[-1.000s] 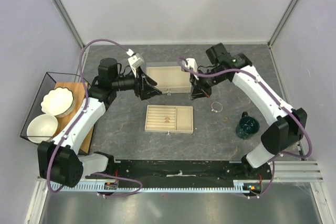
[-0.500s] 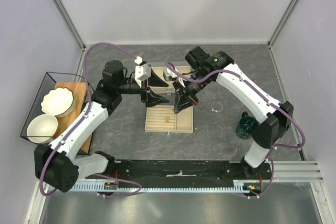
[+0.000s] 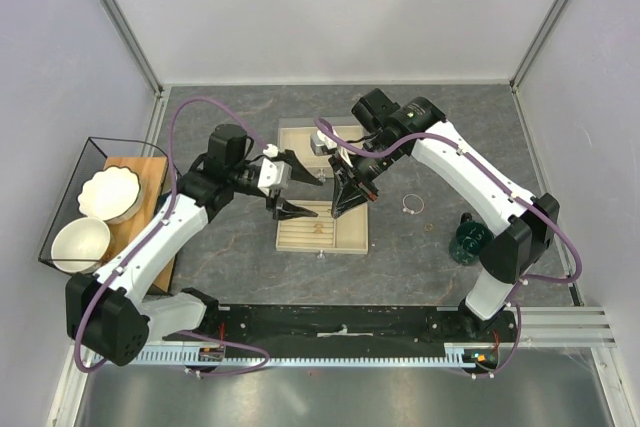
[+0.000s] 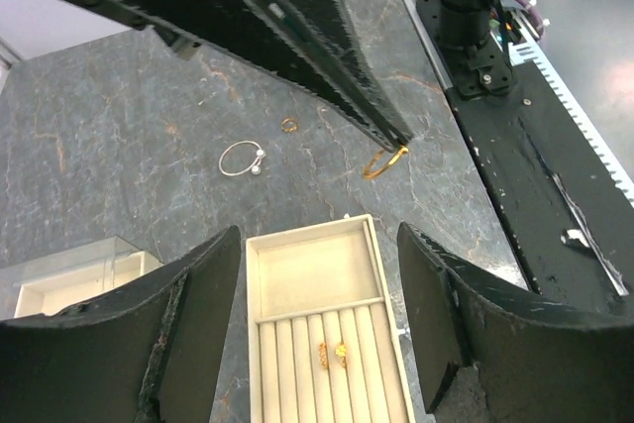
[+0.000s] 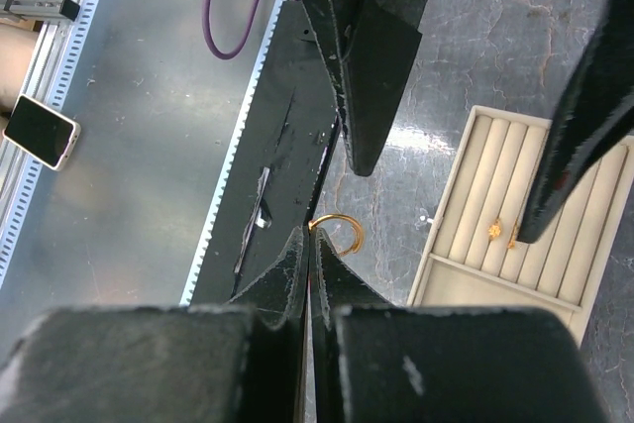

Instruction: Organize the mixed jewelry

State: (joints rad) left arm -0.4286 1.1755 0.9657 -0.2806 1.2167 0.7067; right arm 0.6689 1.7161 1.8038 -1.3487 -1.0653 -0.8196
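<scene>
Grey marbled tabletop [image 3: 240, 259]: right gripper [image 5: 309, 235] pinches gold hoop [image 5: 342, 228] in air near beige slotted tray [image 4: 312, 274], left gripper [image 4: 319, 235] spread beside it, two small gold rings [image 4: 332, 354] in tray slots, silver hoop [image 4: 238, 158] on tabletop

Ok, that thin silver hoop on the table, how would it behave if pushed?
The silver hoop looks like thin wire, so probably very light and easily bent. Lying flat on the table, it should slide rather than roll.

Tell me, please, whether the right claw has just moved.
Yes: the right claw went left and nearer, from beside the far box to over the slotted tray.
</scene>
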